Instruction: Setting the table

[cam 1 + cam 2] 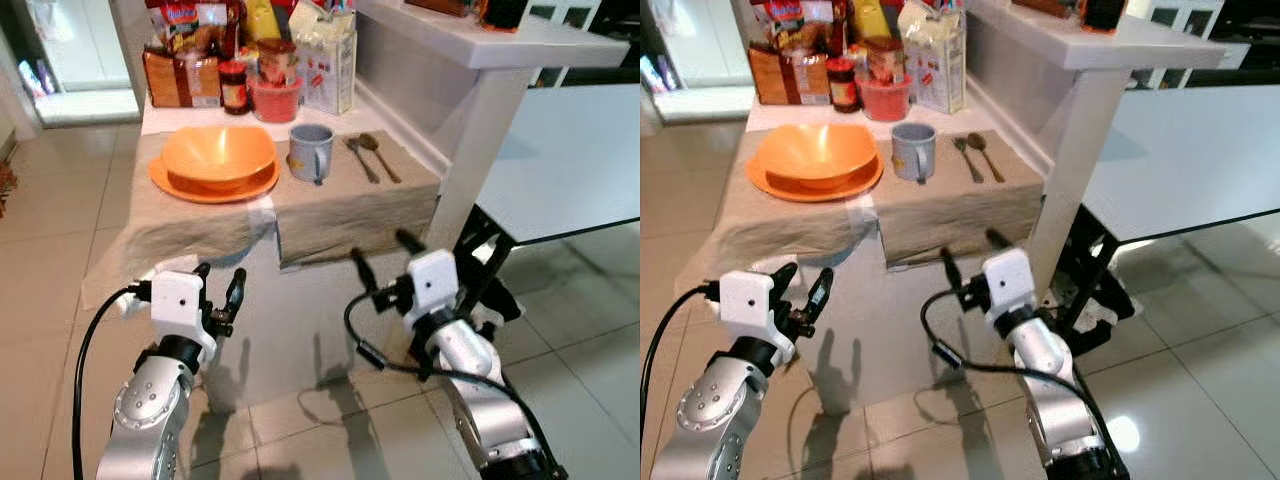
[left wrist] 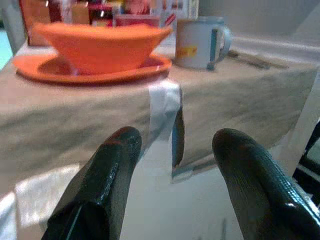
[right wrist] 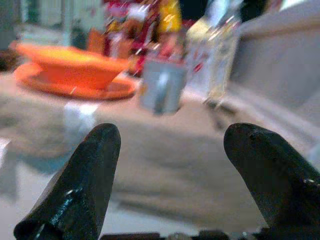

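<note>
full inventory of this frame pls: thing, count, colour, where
bowl: 1, orange, sitting on the plate
plate: 1, orange, on the cloth, toward the robot's left
mug: 1, grey-blue, upright on the cloth, right of the plate
fork: 1, metal, on the cloth right of the mug
spoon: 1, metal, beside the fork, on its right
cloth: 1, beige, draped over the table's front edge
jar: 1, dark with red lid, behind the bowl
food packages: several, mixed colours, back of the table
left claw: 1, black fingers, open, in front of the table edge
right claw: 1, black fingers, open, in front of the table edge
</note>
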{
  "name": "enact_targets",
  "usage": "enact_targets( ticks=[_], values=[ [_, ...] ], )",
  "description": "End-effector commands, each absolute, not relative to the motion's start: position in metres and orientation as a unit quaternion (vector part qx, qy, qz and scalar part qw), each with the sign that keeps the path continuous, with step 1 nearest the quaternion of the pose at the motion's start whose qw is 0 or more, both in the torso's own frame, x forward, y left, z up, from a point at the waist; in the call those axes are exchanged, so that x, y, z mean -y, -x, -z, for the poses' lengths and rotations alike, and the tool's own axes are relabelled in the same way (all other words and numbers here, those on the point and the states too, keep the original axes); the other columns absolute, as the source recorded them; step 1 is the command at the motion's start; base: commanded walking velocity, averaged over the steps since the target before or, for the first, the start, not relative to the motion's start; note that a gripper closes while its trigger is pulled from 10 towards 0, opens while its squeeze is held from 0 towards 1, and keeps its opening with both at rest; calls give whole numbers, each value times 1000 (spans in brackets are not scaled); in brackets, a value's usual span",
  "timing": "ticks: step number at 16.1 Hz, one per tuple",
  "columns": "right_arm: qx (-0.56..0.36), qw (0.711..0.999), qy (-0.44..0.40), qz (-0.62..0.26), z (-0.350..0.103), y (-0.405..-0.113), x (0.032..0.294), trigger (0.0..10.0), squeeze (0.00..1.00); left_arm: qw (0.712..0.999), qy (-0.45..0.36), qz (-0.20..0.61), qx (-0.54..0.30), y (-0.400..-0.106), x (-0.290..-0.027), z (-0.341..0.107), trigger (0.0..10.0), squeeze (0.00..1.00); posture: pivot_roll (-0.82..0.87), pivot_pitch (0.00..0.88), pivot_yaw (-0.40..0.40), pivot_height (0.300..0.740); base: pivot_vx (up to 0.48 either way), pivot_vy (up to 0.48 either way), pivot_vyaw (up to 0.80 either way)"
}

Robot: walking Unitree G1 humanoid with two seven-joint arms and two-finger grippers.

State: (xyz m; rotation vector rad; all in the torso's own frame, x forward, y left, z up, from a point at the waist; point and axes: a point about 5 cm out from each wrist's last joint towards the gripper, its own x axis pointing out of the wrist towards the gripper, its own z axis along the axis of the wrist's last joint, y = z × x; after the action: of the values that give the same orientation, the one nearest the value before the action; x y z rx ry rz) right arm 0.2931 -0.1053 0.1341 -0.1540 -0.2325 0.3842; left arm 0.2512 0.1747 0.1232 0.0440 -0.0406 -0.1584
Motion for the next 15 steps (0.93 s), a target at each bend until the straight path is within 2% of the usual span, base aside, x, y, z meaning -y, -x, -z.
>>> enact_targets(
  ticks=[1, 5, 13, 15],
  values=[
    [121, 978, 65, -159, -141, -296, 116, 10000, 0, 995, -32, 89, 39, -256, -169, -136, 10000, 0, 39, 0, -32, 736, 439, 0, 0],
    [150, 976, 81, -139, -143, -296, 117, 10000, 0, 994, -49, 74, 66, -256, -168, -148, 10000, 0, 40, 0, -24, 736, 440, 0, 0],
    [272, 953, 80, -108, -200, -302, 114, 10000, 0, 972, -105, 83, 195, -260, -153, -218, 10000, 0, 47, 0, -25, 736, 406, 255, 0],
    [303, 944, 87, -97, -214, -301, 115, 10000, 0, 969, -116, 83, 203, -261, -150, -226, 10000, 0, 44, 0, -23, 736, 0, 0, 0]
  ],
)
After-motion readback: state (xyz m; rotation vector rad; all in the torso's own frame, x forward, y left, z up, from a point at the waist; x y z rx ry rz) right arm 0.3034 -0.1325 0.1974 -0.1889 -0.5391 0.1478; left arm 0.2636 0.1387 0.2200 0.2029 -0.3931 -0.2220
